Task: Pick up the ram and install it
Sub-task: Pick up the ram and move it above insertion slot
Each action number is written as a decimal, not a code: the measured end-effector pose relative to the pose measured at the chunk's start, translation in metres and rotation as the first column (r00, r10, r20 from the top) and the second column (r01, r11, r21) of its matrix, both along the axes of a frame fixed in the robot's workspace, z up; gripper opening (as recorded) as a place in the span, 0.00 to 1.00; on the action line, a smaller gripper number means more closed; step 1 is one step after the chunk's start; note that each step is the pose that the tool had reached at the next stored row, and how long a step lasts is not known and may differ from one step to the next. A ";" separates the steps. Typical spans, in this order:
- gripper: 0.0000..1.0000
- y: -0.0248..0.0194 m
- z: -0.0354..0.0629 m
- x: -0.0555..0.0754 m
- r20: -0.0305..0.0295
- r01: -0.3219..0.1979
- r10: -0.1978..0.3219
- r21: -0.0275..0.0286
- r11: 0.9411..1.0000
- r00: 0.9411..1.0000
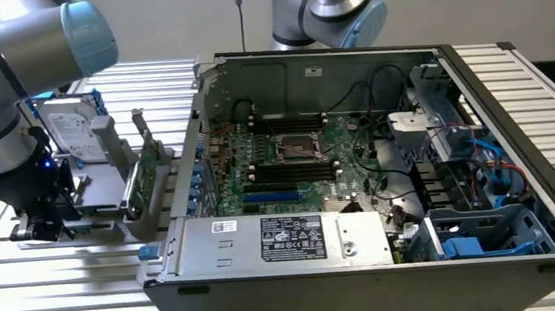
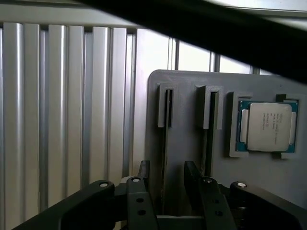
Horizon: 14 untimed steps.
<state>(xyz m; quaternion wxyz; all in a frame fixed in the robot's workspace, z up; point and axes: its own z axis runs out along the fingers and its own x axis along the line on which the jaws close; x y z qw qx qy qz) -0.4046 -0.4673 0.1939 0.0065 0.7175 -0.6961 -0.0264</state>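
Observation:
The ram point(image 2: 165, 125) stands on edge in a slot of a grey holder point(image 2: 187, 143), seen as a thin dark strip. My gripper point(image 2: 167, 167) is open and hangs just over it, with one finger point(image 2: 144, 171) on each side of the strip and a gap on both sides. Nothing is held. In the exterior view my gripper point(image 1: 45, 222) is low over the holder point(image 1: 100, 218) on the slatted table, at that view's left, beside the open computer case point(image 1: 370, 269). The motherboard's memory slots point(image 1: 290, 173) lie in the middle of the case.
A second thin dark stick point(image 2: 209, 120) stands in the neighbouring slot, and a processor chip point(image 2: 267, 127) lies in a pocket of the holder. A silver hard drive point(image 1: 76, 129) and a green circuit card point(image 1: 143, 176) stand upright in the holder. A second arm point(image 1: 329, 5) is behind the case.

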 end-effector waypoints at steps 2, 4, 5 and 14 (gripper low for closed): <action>0.42 0.0000 -0.0003 0.000 -0.001 0.000 0.000 0.001 1.000 1.000; 0.42 0.0000 -0.0004 0.000 -0.001 0.000 0.000 0.001 1.000 1.000; 0.40 0.0000 -0.0004 0.000 -0.001 0.000 0.000 0.001 1.000 1.000; 0.15 -0.0002 -0.0004 -0.001 -0.007 0.005 -0.005 0.001 1.000 1.000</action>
